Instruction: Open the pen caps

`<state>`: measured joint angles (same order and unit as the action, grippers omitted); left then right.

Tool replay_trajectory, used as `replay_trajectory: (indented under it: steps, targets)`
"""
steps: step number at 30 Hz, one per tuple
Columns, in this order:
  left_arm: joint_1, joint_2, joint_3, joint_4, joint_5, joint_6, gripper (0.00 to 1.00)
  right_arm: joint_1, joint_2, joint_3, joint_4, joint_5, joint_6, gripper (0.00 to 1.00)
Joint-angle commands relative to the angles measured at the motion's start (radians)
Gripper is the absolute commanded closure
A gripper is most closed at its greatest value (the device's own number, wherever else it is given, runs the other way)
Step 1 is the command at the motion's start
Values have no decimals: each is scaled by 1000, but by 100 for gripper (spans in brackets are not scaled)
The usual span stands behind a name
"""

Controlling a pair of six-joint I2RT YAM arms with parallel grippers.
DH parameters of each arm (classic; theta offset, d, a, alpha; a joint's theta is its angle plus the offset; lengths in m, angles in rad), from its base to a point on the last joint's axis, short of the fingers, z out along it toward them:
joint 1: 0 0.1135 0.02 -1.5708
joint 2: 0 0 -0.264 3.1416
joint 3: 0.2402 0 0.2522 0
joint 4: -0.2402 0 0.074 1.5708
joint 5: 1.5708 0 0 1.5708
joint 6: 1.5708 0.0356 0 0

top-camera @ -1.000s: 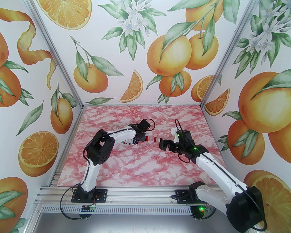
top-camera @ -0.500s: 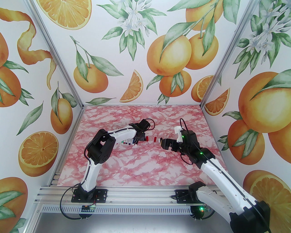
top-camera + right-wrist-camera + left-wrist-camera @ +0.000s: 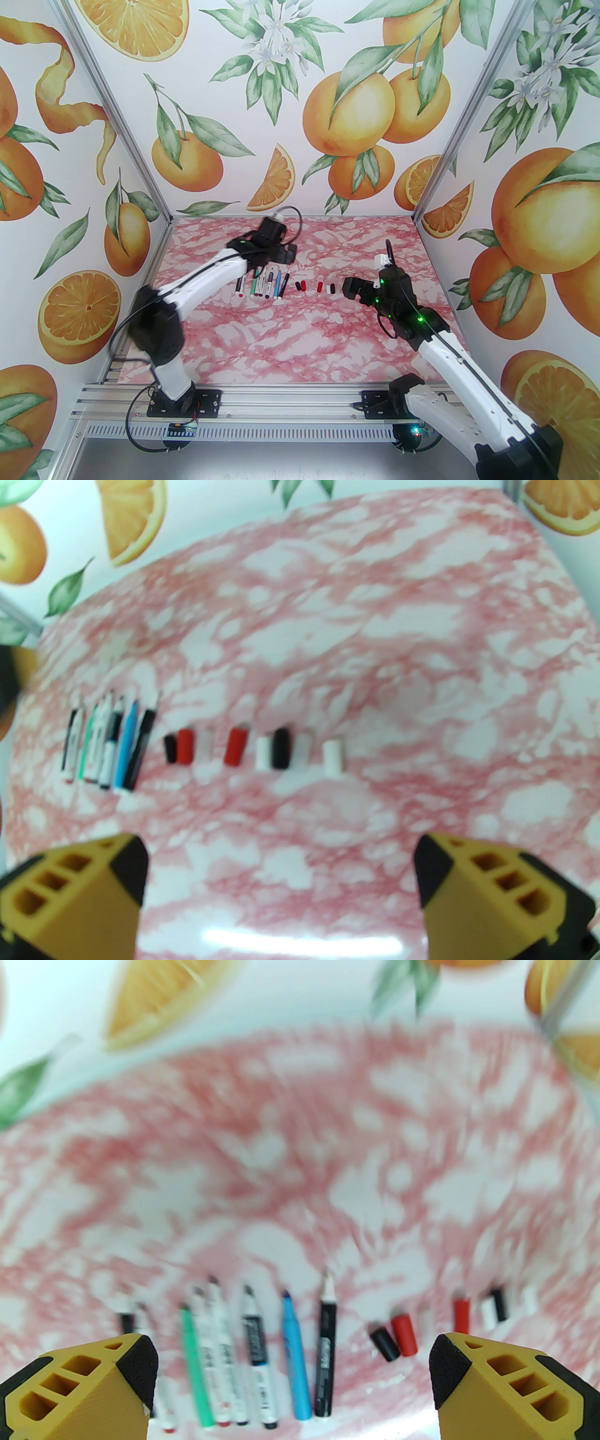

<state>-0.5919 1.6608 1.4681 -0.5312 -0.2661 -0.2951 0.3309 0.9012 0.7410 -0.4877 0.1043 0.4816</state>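
Finding slim white and coloured marker pens point(image 3: 265, 283) uncapped, rowed at frame centre; stubby black, red, white plastic caps point(image 3: 319, 287) loose just beside. Left gripper point(image 3: 295, 1363), right gripper point(image 3: 281, 864) wide, empty. Seemingly nothing left.

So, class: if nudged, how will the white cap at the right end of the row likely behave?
The white cap is a short cylinder apparently lying on its side, so it would probably roll. It looks small, so likely light, skidding easily on the glossy table.
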Motion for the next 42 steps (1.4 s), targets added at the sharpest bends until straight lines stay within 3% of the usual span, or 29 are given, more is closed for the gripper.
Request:
replay_trajectory:
  steps: [1,6,9,12,13,15,19,22,28,33,37,41,42]
  targets:
    - [61,-132,-153,85,-6,40,0,-13,-12,-37,70,127,-28,0]
    - [211,-322,-417,191,12,8,0,-16,-12,-86,135,198,-66,0]
    - [256,-374,-507,238,-2,0,0,-18,-10,-105,163,211,-84,0]
    - [293,-423,-607,297,-54,-10,0,-18,-8,-133,206,242,-96,0]
    - [323,-490,-747,438,-109,57,0,-20,-12,-180,278,285,-117,0]
    - [340,-515,-806,495,-169,73,0,-26,-19,-217,343,321,-130,0]
    - [389,-498,-838,503,-171,116,0,-43,-3,-252,428,350,-167,0]
    - [416,-506,-917,615,-163,165,0,-64,34,-267,483,365,-199,0]
    - [501,-501,-955,715,-58,240,0,-105,150,-270,602,356,-279,0]
    - [508,-462,-1071,992,-19,380,0,-140,224,-299,751,331,-329,0]
    - [520,-331,-1126,1253,17,439,0,-178,293,-342,919,295,-361,0]
    - [527,-236,-1115,1396,81,471,0,-230,390,-387,1129,246,-351,0]
    - [528,-234,-1087,1333,93,469,0,-233,396,-378,1119,244,-349,0]
